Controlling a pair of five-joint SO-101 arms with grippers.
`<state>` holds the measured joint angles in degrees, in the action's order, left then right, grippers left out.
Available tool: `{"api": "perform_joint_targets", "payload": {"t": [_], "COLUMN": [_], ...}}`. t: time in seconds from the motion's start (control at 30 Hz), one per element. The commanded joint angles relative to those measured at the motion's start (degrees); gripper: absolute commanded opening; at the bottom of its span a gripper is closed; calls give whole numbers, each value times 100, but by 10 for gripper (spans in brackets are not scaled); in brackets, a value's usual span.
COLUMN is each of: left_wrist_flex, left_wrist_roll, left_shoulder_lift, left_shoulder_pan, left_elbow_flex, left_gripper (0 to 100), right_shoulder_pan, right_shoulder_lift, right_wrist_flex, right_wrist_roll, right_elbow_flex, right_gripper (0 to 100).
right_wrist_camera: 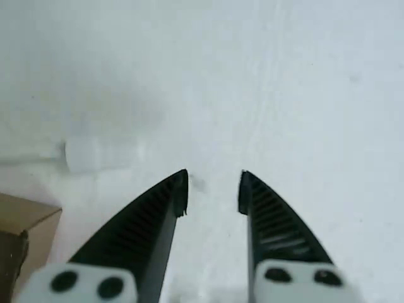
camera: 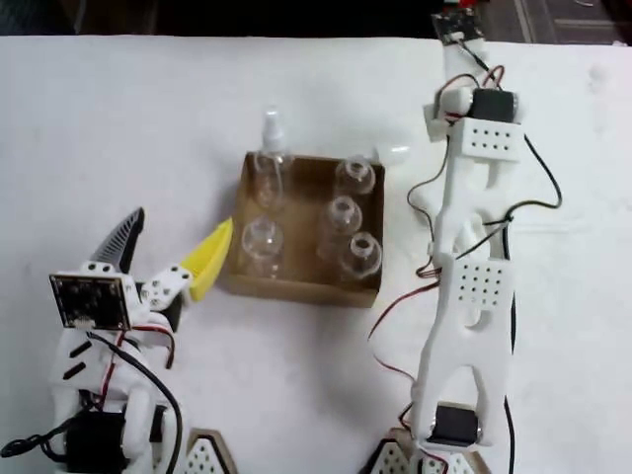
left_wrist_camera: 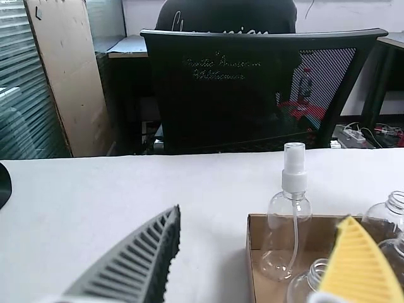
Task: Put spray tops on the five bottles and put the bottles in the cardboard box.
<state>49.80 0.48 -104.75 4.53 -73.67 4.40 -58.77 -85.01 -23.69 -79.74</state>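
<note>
On a white table [camera: 118,118], a brown cardboard box [camera: 301,288] sits in the middle. Nearest, off the box's left side, the left gripper [camera: 184,219] is spread wide and holds nothing. Its yellow finger [camera: 209,257] points at the box's left wall, and I cannot tell whether it touches. Its dark grey ribbed finger [camera: 126,237] lies farther left of the box.

Five clear plastic bottles stand upright inside the box. In the near left corner is an uncapped bottle [camera: 262,240]. Along the right wall, from near to far, are a second uncapped bottle [camera: 361,255], a third [camera: 342,214] and a fourth [camera: 355,177]. In the far left corner stands the bottle with a white spray top [camera: 271,163].

The white right arm [camera: 472,286] stretches along the box's right side, from near to far. Just off the box's far right corner, a loose white spray top [camera: 391,153] lies on its side on the table. Near it, the right gripper [right_wrist_camera: 213,175] is above bare table. Its black fingers are parted by a narrow gap and grip nothing.

Beyond the table stands a black mesh office chair [left_wrist_camera: 252,88].
</note>
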Motion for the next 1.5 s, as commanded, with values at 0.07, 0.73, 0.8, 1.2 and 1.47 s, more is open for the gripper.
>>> {"api": "perform_joint_targets", "payload": {"t": [0.07, 0.73, 0.8, 1.2, 1.47], "left_wrist_flex": [-158, -158, -158, -158, -149], "left_wrist_roll": [62, 62, 62, 62, 62], "left_shoulder_lift": [-31, -31, -31, -31, -31], "left_shoulder_pan": [66, 40, 40, 31, 31], "left_elbow_flex": [62, 62, 62, 62, 62], "left_gripper": [373, 373, 373, 373, 373], "right_shoulder_pan": [-189, -769, -840, -998, -1024], "right_shoulder_lift": [101, -444, -479, -989, -1218], "right_wrist_flex": [-268, -989, -954, -268, -13], "right_wrist_roll": [-1538, -3974, -4018, -4044, -4088], "right_elbow_flex": [-255, -255, -255, -246, -193], "right_gripper": [152, 248, 248, 248, 247]}}
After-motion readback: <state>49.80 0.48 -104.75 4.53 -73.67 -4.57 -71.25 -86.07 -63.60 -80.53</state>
